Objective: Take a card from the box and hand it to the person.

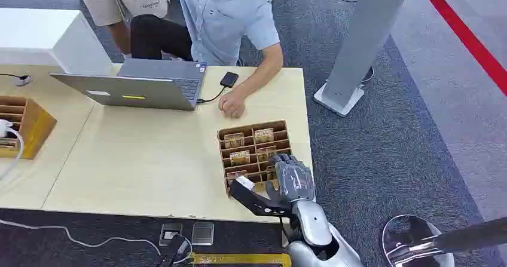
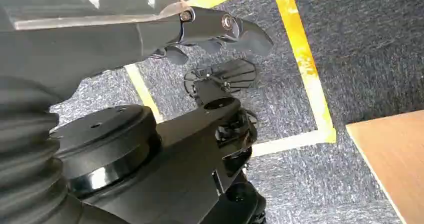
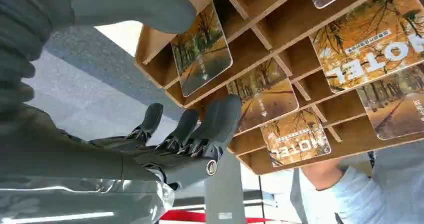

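A wooden slotted box [image 1: 281, 125] stands on the table's near right part, with several autumn-printed hotel cards [image 1: 240, 157] upright in its slots. My right hand [image 1: 293, 179] hovers at the box's near right corner, fingers spread, holding nothing. The right wrist view shows its thumb [image 3: 142, 3] and fingers [image 3: 202, 126] apart, close in front of the box [image 3: 280, 31]. One card [image 3: 202, 51] stands in the slot nearest them. A person in a light blue shirt [image 1: 224, 16] sits across the table, one hand [image 1: 232, 104] resting on it. My left hand [image 2: 220, 31] hangs over the carpet, empty.
A grey laptop [image 1: 140, 86] and a black device [image 1: 228, 79] on a cable lie at the table's far side. A second wooden box [image 1: 27, 123] stands at the left. A grey pillar [image 1: 362, 46] rises right of the table, and a second person [image 1: 122, 1] stands behind.
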Available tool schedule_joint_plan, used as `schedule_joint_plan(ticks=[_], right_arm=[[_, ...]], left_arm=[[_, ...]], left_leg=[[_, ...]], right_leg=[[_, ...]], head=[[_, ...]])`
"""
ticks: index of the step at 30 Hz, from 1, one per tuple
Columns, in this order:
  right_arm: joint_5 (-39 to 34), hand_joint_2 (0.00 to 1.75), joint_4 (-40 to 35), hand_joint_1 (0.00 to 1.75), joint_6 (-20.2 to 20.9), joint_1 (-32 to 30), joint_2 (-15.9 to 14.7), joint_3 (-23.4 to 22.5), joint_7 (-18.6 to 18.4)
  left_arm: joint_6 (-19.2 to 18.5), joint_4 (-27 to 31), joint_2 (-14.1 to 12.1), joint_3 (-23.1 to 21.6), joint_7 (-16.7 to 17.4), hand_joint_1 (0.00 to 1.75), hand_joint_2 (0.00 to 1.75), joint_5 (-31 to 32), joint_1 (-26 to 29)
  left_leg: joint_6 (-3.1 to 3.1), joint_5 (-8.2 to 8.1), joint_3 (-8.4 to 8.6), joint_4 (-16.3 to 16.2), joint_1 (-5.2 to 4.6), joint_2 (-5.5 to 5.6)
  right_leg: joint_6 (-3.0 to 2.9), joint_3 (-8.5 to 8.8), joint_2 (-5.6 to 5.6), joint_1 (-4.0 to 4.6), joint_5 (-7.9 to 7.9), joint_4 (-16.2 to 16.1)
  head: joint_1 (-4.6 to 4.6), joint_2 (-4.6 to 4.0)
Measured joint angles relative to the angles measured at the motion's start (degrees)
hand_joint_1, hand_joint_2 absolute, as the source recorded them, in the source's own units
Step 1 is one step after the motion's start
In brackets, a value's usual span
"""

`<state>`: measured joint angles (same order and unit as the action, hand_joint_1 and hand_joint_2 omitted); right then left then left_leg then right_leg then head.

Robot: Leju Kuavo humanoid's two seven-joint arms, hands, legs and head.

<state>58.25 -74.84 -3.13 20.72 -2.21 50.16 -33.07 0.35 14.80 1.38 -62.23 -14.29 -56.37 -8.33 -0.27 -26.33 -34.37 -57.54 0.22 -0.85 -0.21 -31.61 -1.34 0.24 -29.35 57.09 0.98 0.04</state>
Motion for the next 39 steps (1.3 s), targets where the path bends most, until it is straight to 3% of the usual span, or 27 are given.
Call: schedule_joint_plan(ticks=[15, 39], right_arm=[[-0.63, 1.75, 2.73, 0.68, -0.48, 0.52, 0.77, 0.00, 0.50], [-0.53, 1.75, 5.18, 0.91, -0.87, 0.57, 1.18, -0.02, 0.37]], left_arm=[[0.02, 0.00, 0.00, 0.00, 0.09, 0.00, 1.75, 0.02, -0.16], [0.04, 0.00, 0.00, 0.00, 0.07, 0.00, 1.75, 0.17, -0.19]], left_leg=[[0.00, 0.00, 0.00, 0.00, 0.00, 0.00], [0.00, 0.00, 0.01, 0.00, 0.00, 0.00]], right_leg=[[0.00, 0.00, 0.00, 0.00, 0.00, 0.00], [0.00, 0.01, 0.00, 0.00, 0.00, 0.00]], head=[[0.02, -0.02], [0.00, -0.02]])
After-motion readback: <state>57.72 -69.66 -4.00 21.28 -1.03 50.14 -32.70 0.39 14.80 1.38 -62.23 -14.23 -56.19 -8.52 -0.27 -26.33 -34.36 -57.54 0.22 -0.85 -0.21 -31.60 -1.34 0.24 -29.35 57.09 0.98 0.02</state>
